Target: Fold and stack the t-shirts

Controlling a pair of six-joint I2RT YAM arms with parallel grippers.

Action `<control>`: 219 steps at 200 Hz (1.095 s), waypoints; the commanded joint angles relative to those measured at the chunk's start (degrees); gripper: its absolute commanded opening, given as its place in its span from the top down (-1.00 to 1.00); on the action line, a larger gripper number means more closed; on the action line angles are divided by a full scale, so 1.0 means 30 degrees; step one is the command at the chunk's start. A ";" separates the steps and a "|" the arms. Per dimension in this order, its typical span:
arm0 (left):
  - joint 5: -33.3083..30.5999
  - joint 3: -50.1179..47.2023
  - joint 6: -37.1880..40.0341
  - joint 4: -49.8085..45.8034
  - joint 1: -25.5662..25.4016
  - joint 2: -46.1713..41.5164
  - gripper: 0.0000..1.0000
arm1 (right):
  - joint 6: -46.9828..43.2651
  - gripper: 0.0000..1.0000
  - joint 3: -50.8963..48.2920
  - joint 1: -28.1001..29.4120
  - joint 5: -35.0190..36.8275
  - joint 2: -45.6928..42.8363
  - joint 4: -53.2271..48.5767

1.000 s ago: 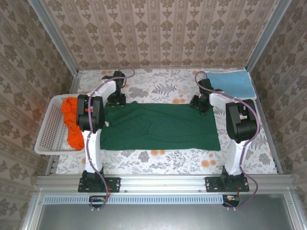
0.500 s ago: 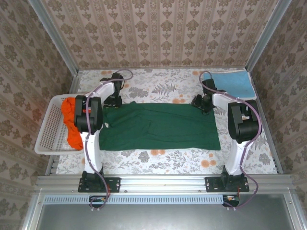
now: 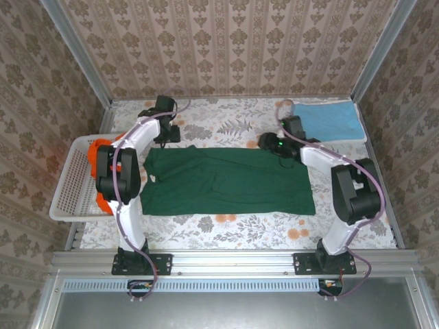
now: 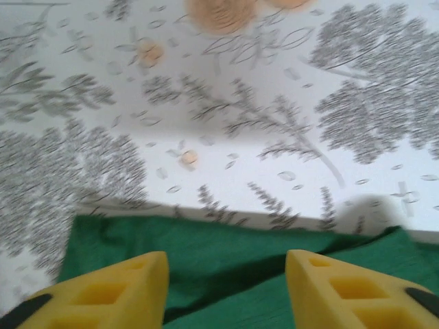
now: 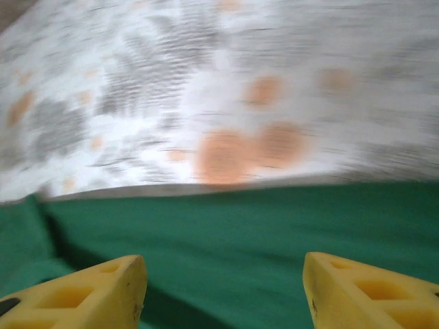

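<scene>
A dark green t-shirt (image 3: 226,179) lies spread flat across the middle of the floral table, folded into a long rectangle. My left gripper (image 3: 167,134) hovers open just beyond its far left corner; in the left wrist view the green cloth (image 4: 226,260) lies under the yellow fingers (image 4: 116,291). My right gripper (image 3: 269,142) is open above the shirt's far edge, right of centre; the green cloth (image 5: 247,240) fills the lower half of the blurred right wrist view. A folded light blue t-shirt (image 3: 330,120) rests at the far right corner. An orange t-shirt (image 3: 104,177) sits bunched in the basket.
A white lattice basket (image 3: 68,181) stands at the left edge of the table. Patterned walls and metal rails enclose the table on three sides. Bare floral tabletop (image 3: 226,229) runs along the near edge in front of the green shirt.
The left gripper has moved farther back, off the shirt's far left corner. The right gripper has swung left along the shirt's far edge, toward the middle. The shirt lies as before.
</scene>
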 commanded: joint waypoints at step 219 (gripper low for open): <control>0.3589 0.4793 -0.0457 -0.3075 0.1389 0.4981 0.40 | -0.5557 0.49 1.5455 0.7552 -0.0260 1.1517 -0.8086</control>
